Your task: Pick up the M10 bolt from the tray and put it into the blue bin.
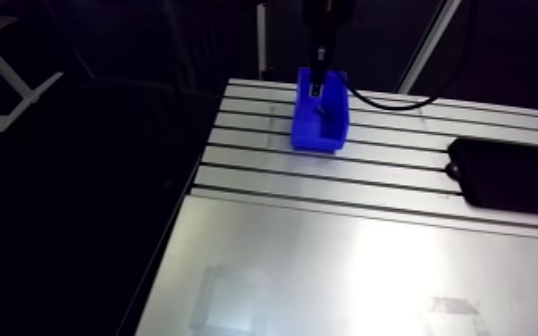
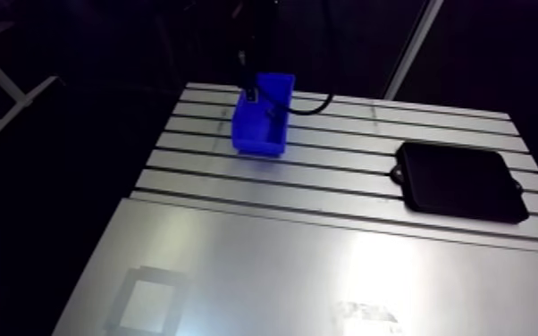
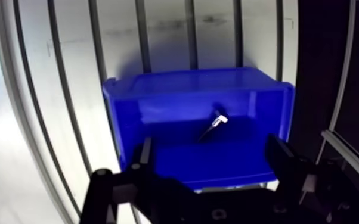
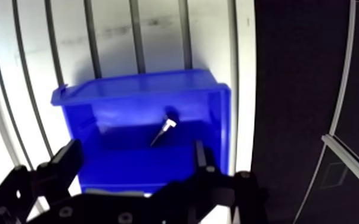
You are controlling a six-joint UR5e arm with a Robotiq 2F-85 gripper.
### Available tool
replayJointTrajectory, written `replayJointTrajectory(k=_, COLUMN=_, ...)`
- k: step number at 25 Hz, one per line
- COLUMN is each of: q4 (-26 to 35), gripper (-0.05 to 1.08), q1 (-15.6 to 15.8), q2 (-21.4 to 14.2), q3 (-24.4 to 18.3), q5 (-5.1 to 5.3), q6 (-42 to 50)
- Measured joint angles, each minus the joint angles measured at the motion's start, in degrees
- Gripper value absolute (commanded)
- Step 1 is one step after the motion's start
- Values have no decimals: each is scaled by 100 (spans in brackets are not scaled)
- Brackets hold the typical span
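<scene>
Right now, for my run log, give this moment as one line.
gripper: open, over blue bin | M10 bolt: lying inside blue bin, not held | tray: apart from bin

So in the arm view the bin (image 1: 319, 114) sits on the table (image 1: 326, 259) toward the far edge, on the slotted part and left of the middle. The tray (image 2: 458, 181) is off to the right of it, well apart, also on the slots and a bit nearer the camera. The near half of the table is one flat plate. The claw (image 3: 210, 148) hangs right over the bin, both fingers within its width, and the bolt (image 3: 218, 122) lies inside the bin, tilted, by the wall ahead of the claw.
</scene>
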Motion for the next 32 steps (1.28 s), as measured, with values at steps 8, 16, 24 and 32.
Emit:
replayJointTrajectory(k=8, q4=874, gripper=1, q1=20, q2=-430, q3=-488, q5=-79, q6=327)
replayJointTrajectory(k=16, q4=1890, gripper=1, q1=-5, q2=-684, q3=-1191, q5=-216, q6=1816)
replayJointTrajectory(k=24, q4=2769, gripper=1, q1=-50, q2=-1079, q3=-1662, q5=-274, q6=4566)
replayJointTrajectory(k=32, q4=3141, gripper=1, q1=-263, q2=-1588, q3=-1715, q5=-308, q6=7174)
